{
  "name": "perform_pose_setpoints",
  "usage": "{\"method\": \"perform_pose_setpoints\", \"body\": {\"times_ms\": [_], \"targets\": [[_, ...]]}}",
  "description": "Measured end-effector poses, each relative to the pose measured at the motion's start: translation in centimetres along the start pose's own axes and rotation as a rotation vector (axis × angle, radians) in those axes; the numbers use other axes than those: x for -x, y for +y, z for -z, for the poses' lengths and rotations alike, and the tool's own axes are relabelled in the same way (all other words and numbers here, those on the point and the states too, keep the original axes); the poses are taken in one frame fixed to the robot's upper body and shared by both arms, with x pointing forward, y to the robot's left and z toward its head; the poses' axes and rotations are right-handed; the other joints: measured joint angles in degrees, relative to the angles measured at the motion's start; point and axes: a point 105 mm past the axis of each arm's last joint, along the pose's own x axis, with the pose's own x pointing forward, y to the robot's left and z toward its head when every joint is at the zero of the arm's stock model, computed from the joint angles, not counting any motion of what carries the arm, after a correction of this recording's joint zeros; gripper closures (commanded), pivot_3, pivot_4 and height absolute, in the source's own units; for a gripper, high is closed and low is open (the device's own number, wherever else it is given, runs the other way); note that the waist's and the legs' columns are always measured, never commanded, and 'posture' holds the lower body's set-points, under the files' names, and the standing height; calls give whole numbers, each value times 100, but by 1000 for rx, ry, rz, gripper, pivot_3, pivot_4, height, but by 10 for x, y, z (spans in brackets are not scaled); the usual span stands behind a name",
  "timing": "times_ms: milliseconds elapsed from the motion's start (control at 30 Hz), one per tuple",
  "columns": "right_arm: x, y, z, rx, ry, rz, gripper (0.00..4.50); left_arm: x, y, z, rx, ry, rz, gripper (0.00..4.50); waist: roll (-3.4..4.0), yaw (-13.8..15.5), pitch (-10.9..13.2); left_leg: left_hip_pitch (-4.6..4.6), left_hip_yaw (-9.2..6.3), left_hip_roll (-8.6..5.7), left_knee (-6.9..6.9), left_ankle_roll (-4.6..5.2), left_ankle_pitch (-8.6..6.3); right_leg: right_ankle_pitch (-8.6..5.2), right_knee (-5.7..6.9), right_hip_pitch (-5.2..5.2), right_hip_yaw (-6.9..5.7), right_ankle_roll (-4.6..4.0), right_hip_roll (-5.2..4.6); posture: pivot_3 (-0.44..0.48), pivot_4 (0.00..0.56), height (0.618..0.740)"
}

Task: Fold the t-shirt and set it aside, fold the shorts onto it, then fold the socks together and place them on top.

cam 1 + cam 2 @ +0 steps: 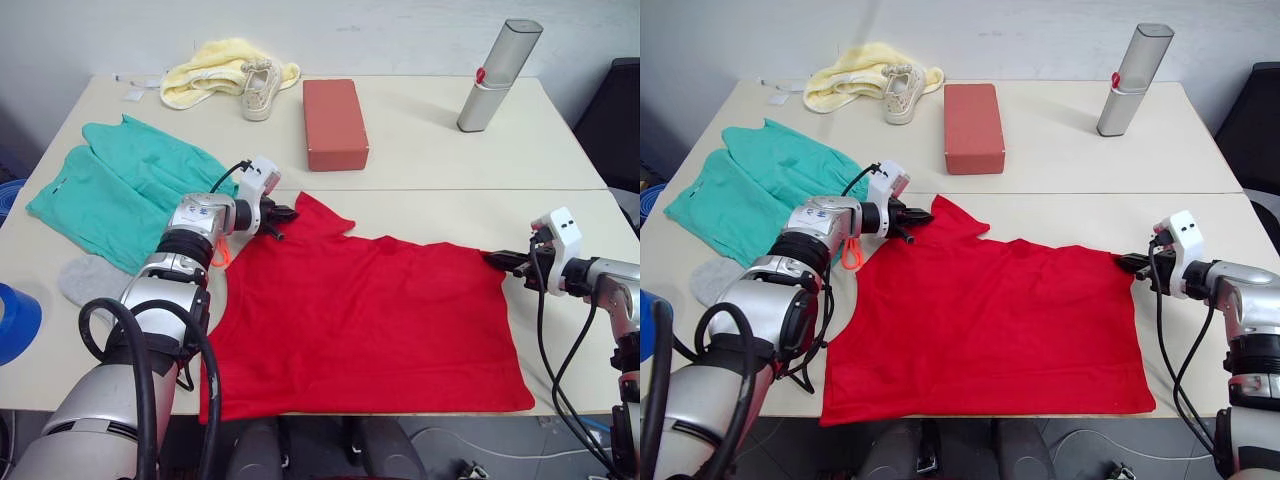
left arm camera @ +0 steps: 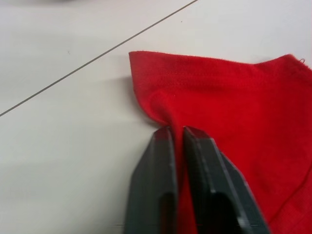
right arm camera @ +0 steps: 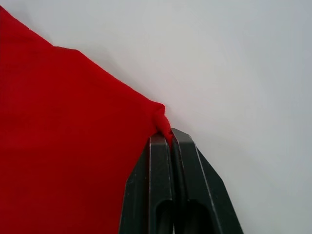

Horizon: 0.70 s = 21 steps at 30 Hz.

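The red t-shirt [image 1: 370, 320] lies spread flat over the front middle of the table [image 1: 430, 160]. My left gripper [image 1: 284, 215] is shut on the shirt's far left corner, and the cloth bunches between its fingers [image 2: 161, 161]. At the far right corner my right gripper [image 1: 498, 262] is shut on a small pinch of red fabric [image 3: 163, 119]. The teal shorts [image 1: 120, 185] are spread on the table's left side, beyond my left arm. One grey sock [image 1: 85, 280] rests near the front left, partly behind that arm.
A red-brown box [image 1: 335, 122] sits just behind the shirt. A tilted silver cylinder [image 1: 497, 75] stands at the back right. A pale yellow cloth [image 1: 215, 68] with a small cream shoe-like item [image 1: 260, 88] lies at the back left. A blue object [image 1: 15, 320] shows at the left edge.
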Motion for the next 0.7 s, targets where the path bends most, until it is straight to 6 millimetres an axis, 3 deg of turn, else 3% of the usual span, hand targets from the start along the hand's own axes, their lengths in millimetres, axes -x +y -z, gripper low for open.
{"method": "perform_pose_setpoints", "body": {"times_ms": [133, 300, 700], "targets": [[1, 7, -2, 112, -77, -18, 4500, 7, 4, 2, 15, -72, 13, 4442, 1, -27, 1, 1, 1, 1, 1, -1, -1, 0, 4, -1, -1, 0, -1, 0, 150, 740], [12, 17, -7, 303, -160, -26, 4500, 13, -2, -2, -133, -195, 66, 4442, 2, -24, 1, 1, 2, 2, 4, -1, -1, 0, 6, 0, -1, 1, -2, 0, 150, 740], [40, 22, 13, 492, -201, 17, 4500, 40, -12, 1, -383, -358, 112, 4442, 2, -27, 1, 8, 4, 10, 5, -1, -1, 0, 8, 3, 7, 1, -6, 0, 150, 740]]}}
